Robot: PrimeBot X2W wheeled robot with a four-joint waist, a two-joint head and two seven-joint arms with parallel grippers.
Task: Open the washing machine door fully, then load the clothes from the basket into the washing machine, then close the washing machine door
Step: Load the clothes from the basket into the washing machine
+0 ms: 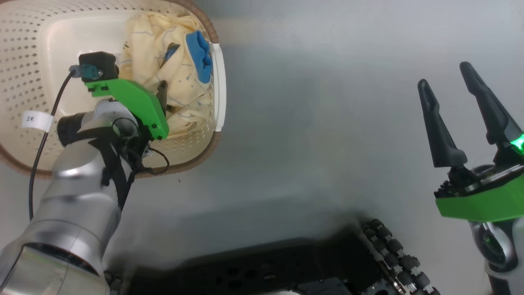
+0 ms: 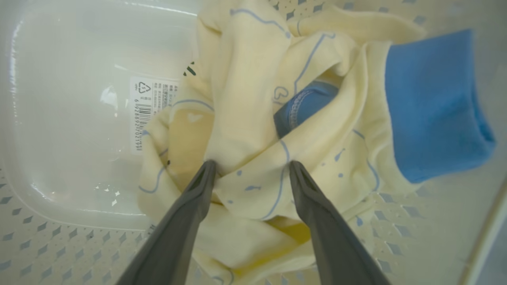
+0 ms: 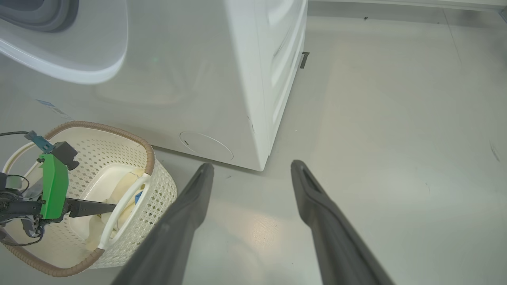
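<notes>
The cream basket point(image 1: 24, 37) stands on the floor at the upper left of the head view. Pale-yellow clothes point(image 1: 176, 61) with a blue cuff point(image 1: 200, 53) lie against its right side. My left gripper point(image 1: 162, 88) reaches down into the basket. In the left wrist view it point(image 2: 251, 164) is open, and both fingertips point(image 2: 206, 174) press into the clothes point(image 2: 245, 79) with a fold between them. My right gripper point(image 1: 444, 73) hangs open over bare floor, holding nothing. The right wrist view has the washing machine point(image 3: 190, 79) behind the basket point(image 3: 158, 190). A white curved rim point(image 3: 79, 59) juts in at the upper left; door or opening, I cannot tell.
My dark wheeled base point(image 1: 266, 266) fills the bottom of the head view. A black cable point(image 1: 45, 135) loops along the left arm over the basket. A barcode label point(image 2: 148, 111) lies on the basket's bottom. Grey floor point(image 3: 396, 118) stretches open to the right of the washer.
</notes>
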